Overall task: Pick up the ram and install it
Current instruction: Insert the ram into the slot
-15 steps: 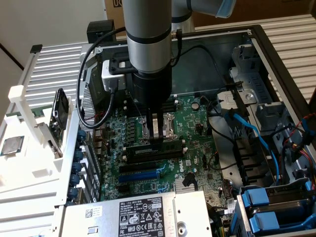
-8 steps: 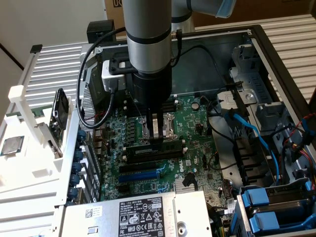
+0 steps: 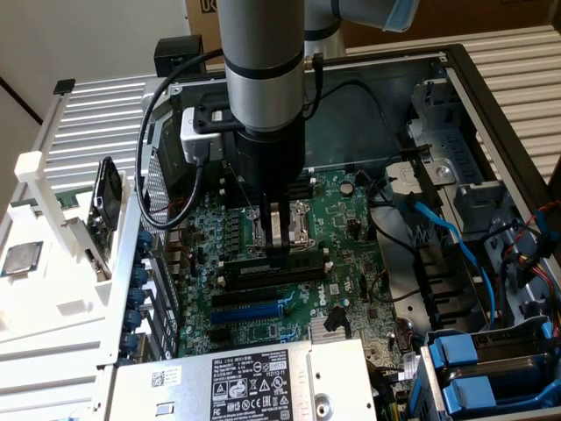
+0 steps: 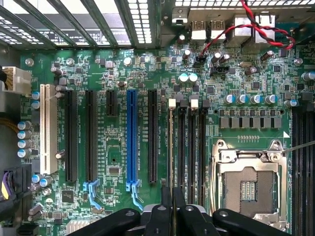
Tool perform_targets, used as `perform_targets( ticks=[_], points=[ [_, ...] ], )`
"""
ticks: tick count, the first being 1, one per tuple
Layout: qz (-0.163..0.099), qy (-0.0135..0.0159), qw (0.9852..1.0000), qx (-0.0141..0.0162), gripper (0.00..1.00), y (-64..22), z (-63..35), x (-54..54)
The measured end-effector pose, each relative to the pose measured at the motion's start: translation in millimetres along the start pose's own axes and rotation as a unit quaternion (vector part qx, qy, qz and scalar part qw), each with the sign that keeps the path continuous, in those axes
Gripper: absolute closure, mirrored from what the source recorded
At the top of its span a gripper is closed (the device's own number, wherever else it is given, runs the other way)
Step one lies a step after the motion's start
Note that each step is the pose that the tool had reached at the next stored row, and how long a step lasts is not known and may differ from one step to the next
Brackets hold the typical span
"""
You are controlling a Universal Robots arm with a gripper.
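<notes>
Closest in, the pincer [image 4: 172, 192] is clamped on the ram [image 4: 171, 147], held edge-on along the outermost of four memory slots [image 4: 192, 147] beside the processor socket [image 4: 248, 189]: pickup is done, and it seemingly sits in that slot, though full seating cannot be judged.

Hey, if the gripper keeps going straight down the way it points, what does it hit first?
Likely the slot right under the ram that the gripper holds; they may be touching, depth is unclear.
</notes>
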State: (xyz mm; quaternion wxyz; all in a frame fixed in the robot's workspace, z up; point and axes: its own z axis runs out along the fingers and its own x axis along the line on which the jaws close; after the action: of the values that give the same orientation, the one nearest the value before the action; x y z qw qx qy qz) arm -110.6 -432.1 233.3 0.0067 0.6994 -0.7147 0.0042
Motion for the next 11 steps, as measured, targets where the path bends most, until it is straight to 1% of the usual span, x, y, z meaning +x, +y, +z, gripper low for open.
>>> perform_targets(
  ticks=[11],
  points=[
    [0.004,-0.0001,1.0,0.0,0.87,0.2,1.5,-0.1]
  ],
)
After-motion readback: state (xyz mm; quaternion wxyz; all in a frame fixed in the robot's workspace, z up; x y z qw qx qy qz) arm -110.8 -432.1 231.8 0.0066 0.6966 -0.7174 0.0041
